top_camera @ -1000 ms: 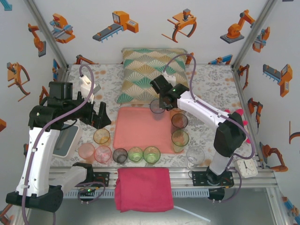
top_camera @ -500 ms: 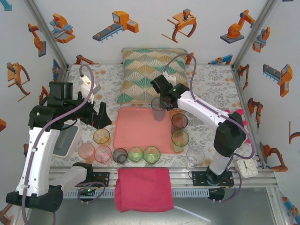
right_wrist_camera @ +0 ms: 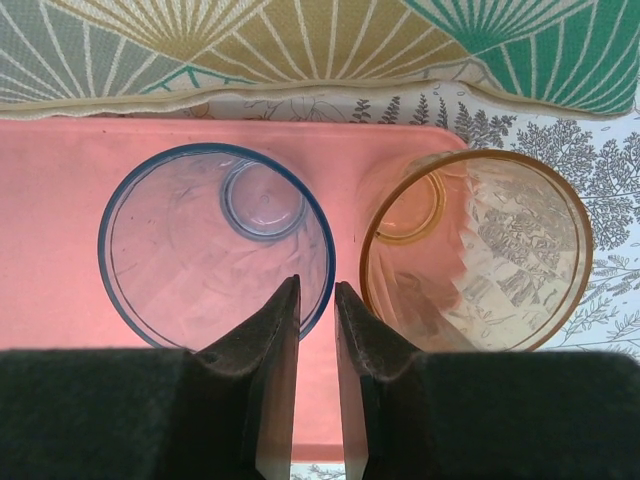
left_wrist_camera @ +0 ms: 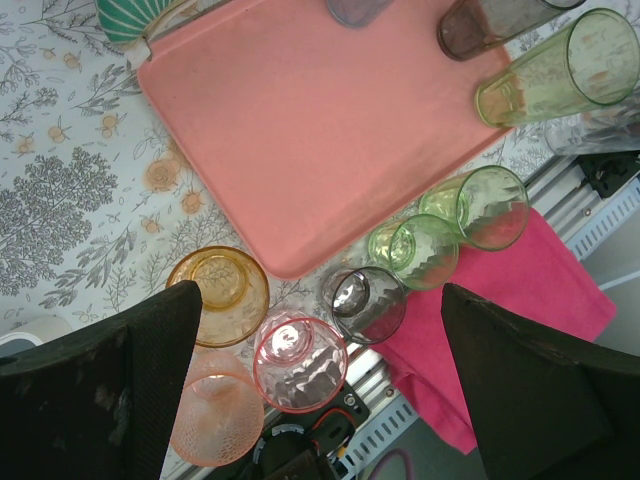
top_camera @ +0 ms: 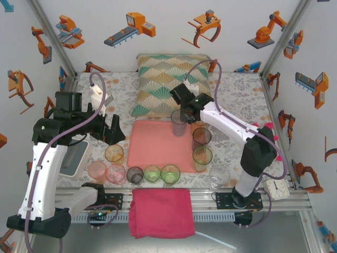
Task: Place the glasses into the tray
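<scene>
A blue-rimmed clear tumbler (right_wrist_camera: 215, 250), just released by the right gripper (right_wrist_camera: 317, 300)'s opening jaws, is at the salmon-pink tray (top_camera: 155, 145)'s upper right; amber, smoky and olive-green tumblers also stand on its right side, the rest wait outside, the left gripper (left_wrist_camera: 320, 290)'s jaws agape.

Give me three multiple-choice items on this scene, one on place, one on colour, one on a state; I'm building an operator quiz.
1. Relative to the tray, the magenta cloth lies: A) on its far side B) on its near side C) on its left.
2. The glass just released by the right tool has a rim that is: A) blue B) green C) pink.
3. The left tool is: A) open, empty B) shut on a glass C) shut on the cloth.
Key: 1B, the cloth sits at the table's near edge; 2A, the right wrist view shows a blue rim; 3A, its fingers stand wide apart.
</scene>
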